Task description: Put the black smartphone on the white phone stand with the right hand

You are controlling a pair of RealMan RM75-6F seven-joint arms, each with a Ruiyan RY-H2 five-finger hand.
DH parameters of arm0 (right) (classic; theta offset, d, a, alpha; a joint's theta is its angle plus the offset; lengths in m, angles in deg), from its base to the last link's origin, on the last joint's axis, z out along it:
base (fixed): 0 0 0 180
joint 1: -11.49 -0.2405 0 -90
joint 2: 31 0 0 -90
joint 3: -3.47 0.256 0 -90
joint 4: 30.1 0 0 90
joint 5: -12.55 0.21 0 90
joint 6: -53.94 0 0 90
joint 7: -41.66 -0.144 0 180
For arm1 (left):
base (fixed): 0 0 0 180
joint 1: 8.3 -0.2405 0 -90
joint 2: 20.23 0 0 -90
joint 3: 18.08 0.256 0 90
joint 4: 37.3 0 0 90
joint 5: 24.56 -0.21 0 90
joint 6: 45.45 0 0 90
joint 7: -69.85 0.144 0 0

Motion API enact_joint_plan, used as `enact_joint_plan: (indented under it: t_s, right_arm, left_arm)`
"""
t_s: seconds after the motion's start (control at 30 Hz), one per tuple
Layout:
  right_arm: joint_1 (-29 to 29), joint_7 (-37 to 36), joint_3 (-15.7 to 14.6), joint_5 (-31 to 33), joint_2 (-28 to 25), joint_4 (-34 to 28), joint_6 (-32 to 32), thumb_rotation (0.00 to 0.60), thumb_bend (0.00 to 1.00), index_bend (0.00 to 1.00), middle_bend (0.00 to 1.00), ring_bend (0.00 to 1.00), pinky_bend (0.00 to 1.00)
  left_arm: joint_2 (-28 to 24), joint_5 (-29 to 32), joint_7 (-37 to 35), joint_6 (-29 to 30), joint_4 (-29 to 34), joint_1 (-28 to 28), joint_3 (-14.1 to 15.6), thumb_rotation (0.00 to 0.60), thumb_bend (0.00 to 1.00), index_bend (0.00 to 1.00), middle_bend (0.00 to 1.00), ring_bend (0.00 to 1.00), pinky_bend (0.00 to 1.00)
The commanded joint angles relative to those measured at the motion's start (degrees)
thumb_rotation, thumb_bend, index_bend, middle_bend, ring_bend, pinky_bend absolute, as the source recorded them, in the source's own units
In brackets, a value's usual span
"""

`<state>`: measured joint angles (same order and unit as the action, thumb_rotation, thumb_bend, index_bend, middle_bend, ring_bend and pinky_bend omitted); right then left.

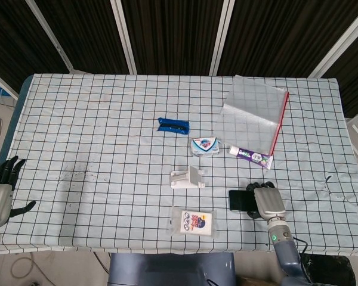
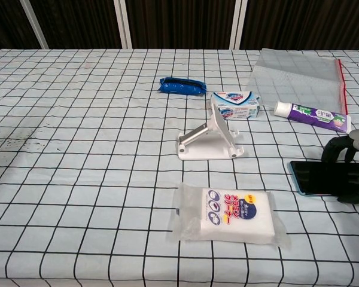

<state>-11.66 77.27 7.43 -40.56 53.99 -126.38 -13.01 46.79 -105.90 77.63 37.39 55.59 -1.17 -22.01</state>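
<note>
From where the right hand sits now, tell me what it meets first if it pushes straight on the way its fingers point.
The right hand already lies over the black smartphone. Straight on, it would probably reach the toothpaste tube first, though depth is uncertain.

Head cam looks straight down from high up; chest cam sits low, probably near the table [image 2: 78,179] edge, facing across it. Both share the stand [image 1: 188,178].

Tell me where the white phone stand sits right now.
In the head view the white phone stand stands near the table's middle, left of the black smartphone under the right hand, between the soap box behind and the sponge packet in front.
</note>
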Motion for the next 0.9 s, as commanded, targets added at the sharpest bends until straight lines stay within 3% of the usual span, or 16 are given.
enact_joint_plan:
  t_s: [0.03, 0.23, 0.53, 0.9]
  right_arm:
    - [-0.04, -0.08, -0.15, -0.13, -0.08, 0.03, 0.01, 0.600, 0.41, 0.43, 0.53, 0.44, 0.23]
    - [0.00, -0.57, -0.56, -0.40, -0.60, -0.11, 0.11, 0.600, 0.49, 0.47, 0.56, 0.46, 0.23]
    - [0.29, -3.30, -0.66, -3.88, -2.10, -1.19, -0.68, 0.600, 0.50, 0.48, 0.56, 0.46, 0.23]
    - [1.25, -15.53, 3.34, -8.72, -5.99, -4.69, -1.89, 0.600, 0.50, 0.48, 0.56, 0.46, 0.25]
  left_arm:
    - [-0.02, 0.02, -0.03, 0.00, 0.04, -0.01, 0.00, 0.600, 0.00, 0.00, 0.00, 0.00, 0.00]
    - [-0.05, 0.06, -0.10, -0.04, 0.11, -0.03, 0.03, 0.600, 0.00, 0.00, 0.00, 0.00, 0.00]
    - [-0.05, 0.17, 0.07, -0.02, 0.29, -0.05, 0.02, 0.600, 0.00, 0.00, 0.00, 0.00, 0.00]
    - [0.03, 0.44, 0.26, -0.02, 0.48, -0.07, -0.06, 0.600, 0.00, 0.00, 0.00, 0.00, 0.00]
